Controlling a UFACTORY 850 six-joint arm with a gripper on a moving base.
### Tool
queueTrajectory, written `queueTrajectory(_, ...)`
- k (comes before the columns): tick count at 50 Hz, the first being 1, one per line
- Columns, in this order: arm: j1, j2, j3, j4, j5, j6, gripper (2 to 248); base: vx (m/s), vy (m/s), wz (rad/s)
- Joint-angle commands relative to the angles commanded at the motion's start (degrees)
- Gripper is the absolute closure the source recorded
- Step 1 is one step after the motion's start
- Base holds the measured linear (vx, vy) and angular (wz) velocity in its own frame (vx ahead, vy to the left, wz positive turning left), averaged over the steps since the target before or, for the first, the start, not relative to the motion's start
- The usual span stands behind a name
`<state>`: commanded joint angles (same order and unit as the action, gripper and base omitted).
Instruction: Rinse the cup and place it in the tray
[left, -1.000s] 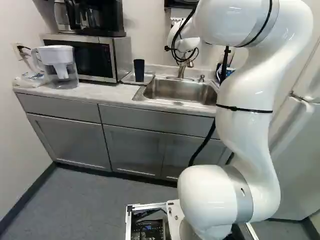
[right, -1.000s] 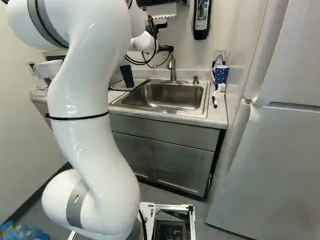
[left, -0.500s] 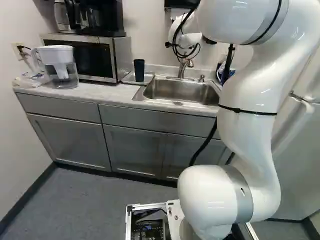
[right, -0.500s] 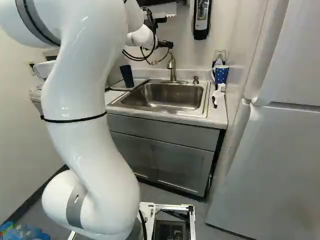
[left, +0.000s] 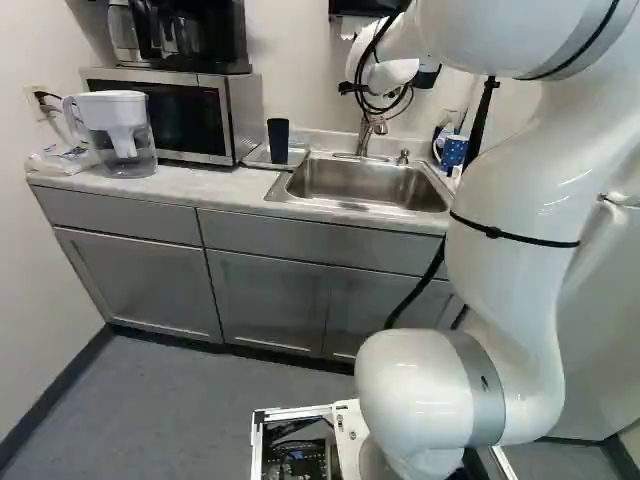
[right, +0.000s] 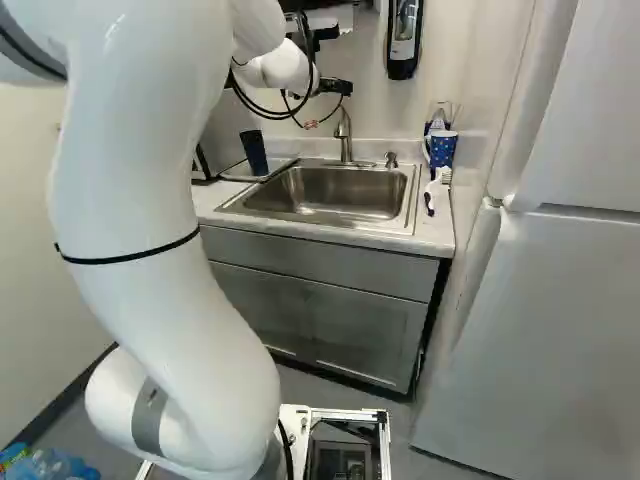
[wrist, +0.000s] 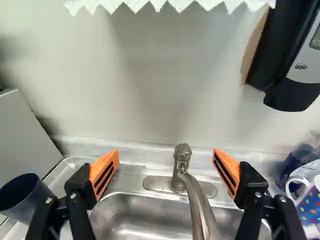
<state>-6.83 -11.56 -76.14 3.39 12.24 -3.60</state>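
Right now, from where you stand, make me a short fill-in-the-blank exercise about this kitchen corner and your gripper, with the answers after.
The coffee maker sits on top of the ____. The dark cup stands on a shallow ____ beside the sink. The gripper is open, and its two pads are coloured ____. The blue mug is patterned with small ____.

Missing words: microwave; tray; orange; dots.
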Motion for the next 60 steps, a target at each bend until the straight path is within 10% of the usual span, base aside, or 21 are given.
queueTrajectory(60, -3.9, 9.3, 9.9, 0.0, -15.9, 0.0, 3, 0.000, 0.000, 0.000)
